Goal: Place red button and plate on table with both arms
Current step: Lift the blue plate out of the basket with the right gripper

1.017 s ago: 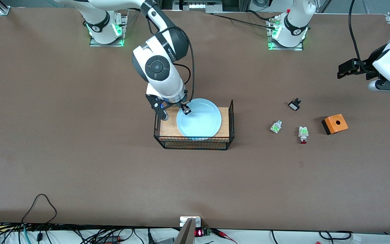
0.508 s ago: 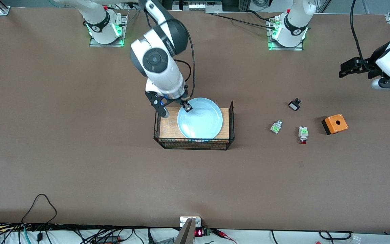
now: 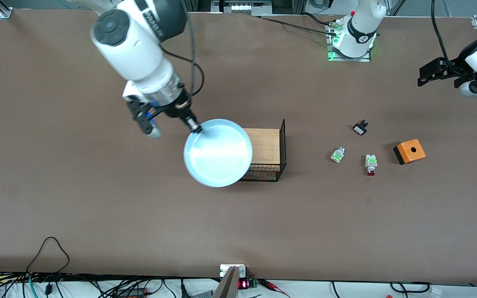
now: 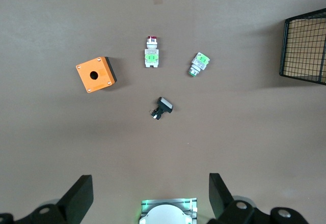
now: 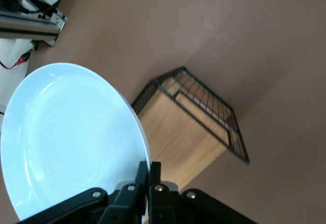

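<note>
Wire basket (image 3: 278, 157) with wooden board (image 3: 265, 145); orange box (image 3: 409, 151); black-white part (image 3: 360, 128); green-clear part (image 3: 337, 155).

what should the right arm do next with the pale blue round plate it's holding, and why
Probably carry the round pale-blue plate a little more toward the right arm's end, then lower it onto the bare brown table. The right gripper is shut on its rim, and the plate hangs in the air, partly over the black wire basket with its wooden board.

The plate (image 3: 218, 153) is glossy pale blue with faint concentric rings, the counter (image 3: 97, 198) matte brown, the basket (image 3: 278, 157) black wire around a light wood-grain board (image 3: 265, 147), the box (image 3: 409, 151) orange (black-sided), and the red button (image 3: 371, 164) red-capped, whitish-bodied, green-ended.
</note>
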Tool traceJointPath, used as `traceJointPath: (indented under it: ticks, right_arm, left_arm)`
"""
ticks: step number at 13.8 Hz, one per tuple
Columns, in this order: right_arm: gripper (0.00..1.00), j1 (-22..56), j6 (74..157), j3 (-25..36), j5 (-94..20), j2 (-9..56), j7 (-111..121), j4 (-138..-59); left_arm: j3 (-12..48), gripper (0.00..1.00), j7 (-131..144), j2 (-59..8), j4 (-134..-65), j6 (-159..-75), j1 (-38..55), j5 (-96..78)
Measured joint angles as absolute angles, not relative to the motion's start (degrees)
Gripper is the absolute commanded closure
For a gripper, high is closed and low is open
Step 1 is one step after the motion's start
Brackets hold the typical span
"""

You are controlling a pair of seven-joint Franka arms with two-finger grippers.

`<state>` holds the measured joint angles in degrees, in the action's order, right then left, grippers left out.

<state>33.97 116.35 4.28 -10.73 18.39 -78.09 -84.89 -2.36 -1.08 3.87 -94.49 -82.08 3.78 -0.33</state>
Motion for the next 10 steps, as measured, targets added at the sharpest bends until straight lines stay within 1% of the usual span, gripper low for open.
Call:
traceJointPath:
  ticks: [2, 3, 8, 10]
  right_arm:
    - [1.0, 30.57, 115.73, 4.29, -11.38, 18.34, -71.11, -84.94]
    - [1.0, 28.71, 113.9, 4.31, -12.17, 18.17, -67.04, -84.92]
    - [1.0, 17.07, 99.57, 4.46, -12.76, 16.47, -41.96, -85.18]
    - [1.0, 11.93, 97.2, 4.56, -12.22, 15.98, -29.61, -87.29]
  left_arm:
    - [-1.46, 0.0, -1.03, 4.53, -94.49, -80.8, 3.79, -0.27]
    - [-1.16, 0.0, -0.95, 4.96, -94.49, -80.39, 3.79, -0.19]
    - [-1.36, 0.0, -0.79, 4.51, -94.75, -80.22, 2.46, -0.01]
    - [-1.22, 0.0, -0.78, 4.35, -94.75, -80.22, 2.46, -0.01]
